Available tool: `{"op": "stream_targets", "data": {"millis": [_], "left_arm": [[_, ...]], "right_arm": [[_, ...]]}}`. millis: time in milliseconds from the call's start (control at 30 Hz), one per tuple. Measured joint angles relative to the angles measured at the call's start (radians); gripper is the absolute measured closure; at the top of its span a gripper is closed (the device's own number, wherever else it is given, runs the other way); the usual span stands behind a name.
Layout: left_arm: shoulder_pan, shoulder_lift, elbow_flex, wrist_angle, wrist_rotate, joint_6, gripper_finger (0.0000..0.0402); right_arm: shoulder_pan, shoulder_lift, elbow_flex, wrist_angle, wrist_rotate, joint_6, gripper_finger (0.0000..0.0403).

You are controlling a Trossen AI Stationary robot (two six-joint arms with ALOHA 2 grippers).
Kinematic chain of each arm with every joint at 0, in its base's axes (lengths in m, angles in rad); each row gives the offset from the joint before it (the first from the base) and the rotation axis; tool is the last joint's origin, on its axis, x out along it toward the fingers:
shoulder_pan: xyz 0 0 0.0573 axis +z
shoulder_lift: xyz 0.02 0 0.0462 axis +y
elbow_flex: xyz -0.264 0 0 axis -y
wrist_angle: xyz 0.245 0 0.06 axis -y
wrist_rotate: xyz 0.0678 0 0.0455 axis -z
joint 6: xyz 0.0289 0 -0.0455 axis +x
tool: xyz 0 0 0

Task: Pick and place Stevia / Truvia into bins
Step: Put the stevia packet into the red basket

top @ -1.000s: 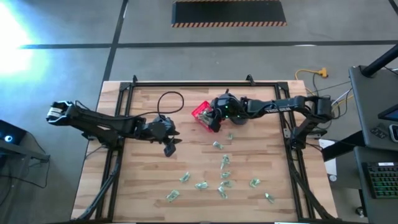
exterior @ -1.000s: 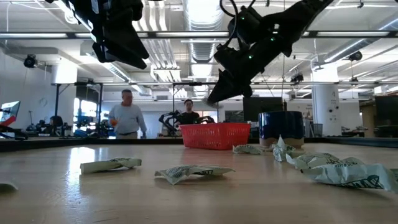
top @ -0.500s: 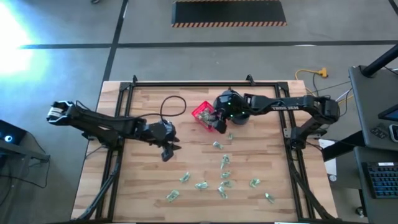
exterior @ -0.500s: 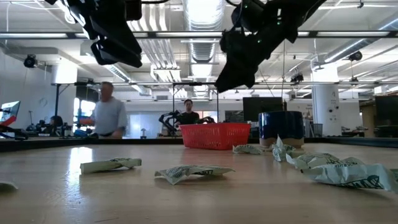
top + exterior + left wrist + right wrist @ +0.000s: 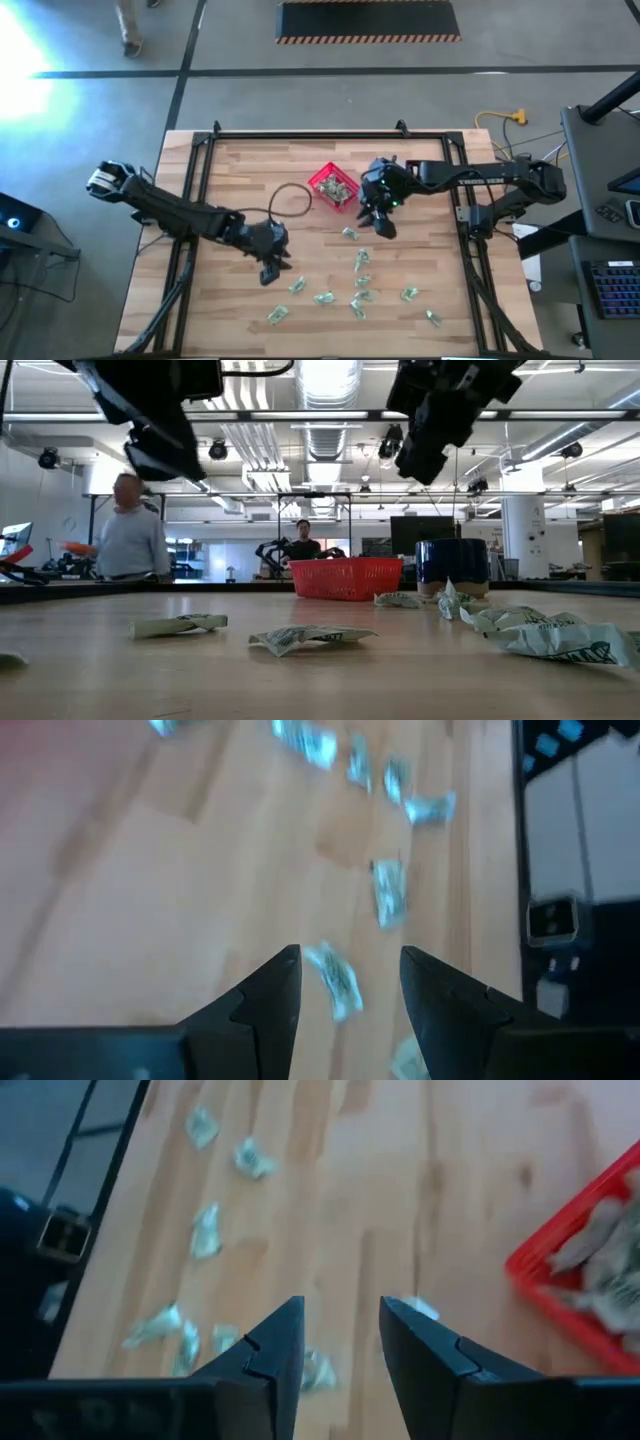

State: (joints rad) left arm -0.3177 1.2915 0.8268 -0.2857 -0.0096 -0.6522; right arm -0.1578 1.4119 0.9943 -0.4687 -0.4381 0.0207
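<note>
- My left claw (image 5: pixel 271 270) hangs over the near-left part of the wooden worktop (image 5: pixel 230 310), above the left edge of the scattered sachets. Its fingers stand parted by a narrow gap and hold nothing; the left wrist view shows one sachet (image 5: pixel 335 982) on the wood in line with that gap.
- The Stevia / Truvia sachets (image 5: pixel 356 290) lie loose across the near middle of the worktop, some crumpled, a few close together.
- I judge them very light, thin and soft. They will slide or fold if pushed, so I would pinch one across its short width, at a raised or crinkled edge.
- The red basket (image 5: pixel 333 187) sits toward the far middle and already holds some sachets.
- My right claw (image 5: pixel 381 222) is just right of the basket, raised above the wood, fingers a little apart and empty as far as the blurred right wrist view shows. A sachet (image 5: pixel 413 1309) lies just beyond its tips.
</note>
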Motion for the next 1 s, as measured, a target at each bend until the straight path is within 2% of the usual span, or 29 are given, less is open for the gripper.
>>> {"op": "stream_targets", "data": {"millis": [233, 400, 600, 700, 800, 1000], "left_arm": [[-0.091, 0.113, 0.0, 0.031, -0.001, -0.121, 0.0246], [-0.129, 0.198, 0.0, 0.113, -0.003, -0.188, 0.0246], [-0.152, 0.304, 0.064, 0.119, -0.029, -0.207, 0.0246], [-0.159, 0.344, 0.1, 0.095, -0.077, -0.208, 0.0246], [-0.166, 0.379, 0.151, -0.006, -0.128, -0.207, 0.0246], [-0.173, 0.426, 0.19, -0.061, -0.138, -0.196, 0.0246]], "right_arm": [[0.045, -0.058, -0.008, -0.114, 0.022, -0.002, 0.0288], [0.056, -0.104, -0.026, -0.12, 0.022, -0.003, 0.0294], [0.056, -0.169, -0.057, -0.125, 0.023, 0.001, 0.0301], [0.055, -0.198, -0.069, -0.128, 0.023, 0.002, 0.0305], [0.056, -0.216, -0.076, -0.13, 0.023, 0.009, 0.0308], [0.056, -0.235, -0.095, -0.134, 0.022, 0.02, 0.0308]]}}
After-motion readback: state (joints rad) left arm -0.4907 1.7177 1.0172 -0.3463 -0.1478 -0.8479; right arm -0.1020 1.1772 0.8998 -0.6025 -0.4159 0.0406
